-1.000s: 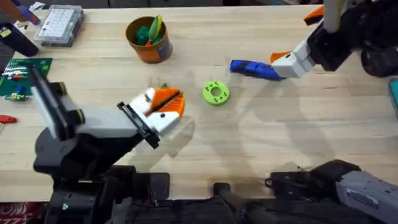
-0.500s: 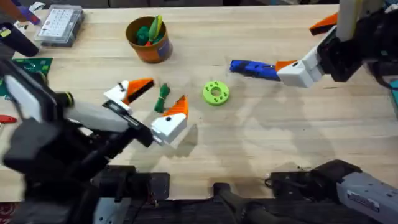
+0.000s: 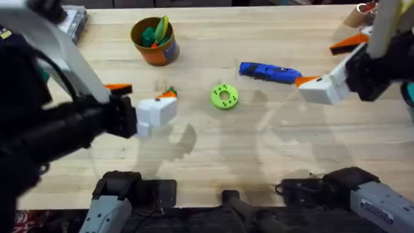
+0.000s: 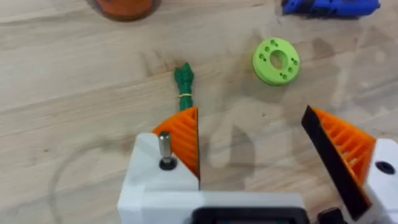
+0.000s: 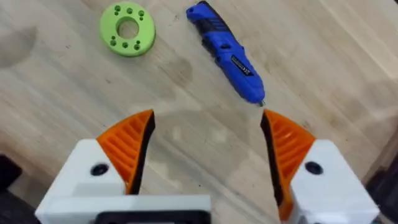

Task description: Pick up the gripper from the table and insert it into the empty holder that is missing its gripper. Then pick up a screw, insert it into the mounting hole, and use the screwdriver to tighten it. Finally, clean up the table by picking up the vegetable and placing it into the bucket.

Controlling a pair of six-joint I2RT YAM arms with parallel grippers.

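Observation:
The dark-green vegetable (image 4: 183, 84) lies flat on the table (image 3: 259, 149), just past my left finger's orange pad. My left gripper (image 4: 255, 146) hovers open above it, holding nothing; overhead, this gripper (image 3: 139, 97) partly covers the vegetable (image 3: 171, 90). The blue screwdriver (image 3: 268, 71) lies on the wood at the back right. My right gripper (image 3: 328, 63) stands open beside its tip, apart from it. In the right wrist view the screwdriver (image 5: 227, 53) lies beyond the gripper (image 5: 205, 149). The orange bucket (image 3: 155, 42) stands at the back left. The screw stands in the mount of my left gripper's left finger.
A lime-green disc with holes (image 3: 224, 97) lies in the middle of the table, between vegetable and screwdriver. The bucket holds green and yellow toys. A clear parts box (image 3: 76, 16) sits at the far left corner. My left arm looms large and dark over the left side.
My left gripper opened, empty, above the vegetable, then moved to the left, tilting down. My right gripper slid right, away from the screwdriver.

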